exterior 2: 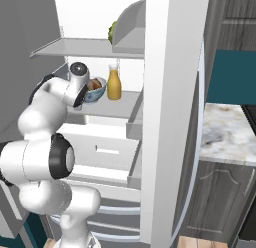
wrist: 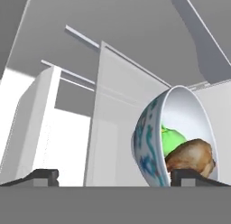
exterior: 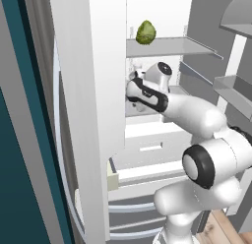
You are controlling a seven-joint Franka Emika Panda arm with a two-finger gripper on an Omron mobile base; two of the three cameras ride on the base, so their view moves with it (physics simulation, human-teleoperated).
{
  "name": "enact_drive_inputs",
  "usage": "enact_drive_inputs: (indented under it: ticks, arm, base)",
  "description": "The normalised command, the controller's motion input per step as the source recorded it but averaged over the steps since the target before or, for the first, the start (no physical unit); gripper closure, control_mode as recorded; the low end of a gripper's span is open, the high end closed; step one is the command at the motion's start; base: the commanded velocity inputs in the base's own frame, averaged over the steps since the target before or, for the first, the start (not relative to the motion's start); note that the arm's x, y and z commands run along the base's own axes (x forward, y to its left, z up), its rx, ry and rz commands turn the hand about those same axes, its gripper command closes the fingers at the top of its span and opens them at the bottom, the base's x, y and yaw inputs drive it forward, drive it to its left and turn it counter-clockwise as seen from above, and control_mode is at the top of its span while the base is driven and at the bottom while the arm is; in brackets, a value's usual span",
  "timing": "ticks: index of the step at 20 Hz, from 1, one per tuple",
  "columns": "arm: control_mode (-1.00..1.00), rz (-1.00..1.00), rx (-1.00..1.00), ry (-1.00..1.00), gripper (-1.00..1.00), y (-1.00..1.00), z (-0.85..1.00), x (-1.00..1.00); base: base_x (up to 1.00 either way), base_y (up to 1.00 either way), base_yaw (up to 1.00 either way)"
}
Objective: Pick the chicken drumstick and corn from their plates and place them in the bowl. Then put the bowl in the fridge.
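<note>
Arm: reaching into the open fridge, wrist at the height of the middle shelf.
End effector: fingers spread wide; one fingertip at the rim of the bowl, the other fingertip well apart from it; not gripping the bowl.
Bowl: on or just over the middle shelf in the right base view, just beside an orange juice bottle; seen side-on from the hand, opening turned away from the far fingertip.
Chicken drumstick: inside the bowl, reddish-brown, next to the near fingertip.
Corn: inside the bowl, light green, behind the drumstick.
Upper shelf: carrying a lumpy olive-green ball.
Below: white drawers.
Outside: marbled bench past the fridge wall, above a dark cabinet door.
</note>
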Motion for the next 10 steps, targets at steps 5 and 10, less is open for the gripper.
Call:
enact_drive_inputs:
  ticks: [5,10]
  arm:
    - [-1.0,0.0,0.0,0.0,-1.0,-0.12,0.41,-0.66]
    - [-1.0,0.0,0.0,0.0,-1.0,-0.14,0.28,-0.79]
  base:
    - [0.0,0.0,0.0]
    - [0.0,0.0,0.0]
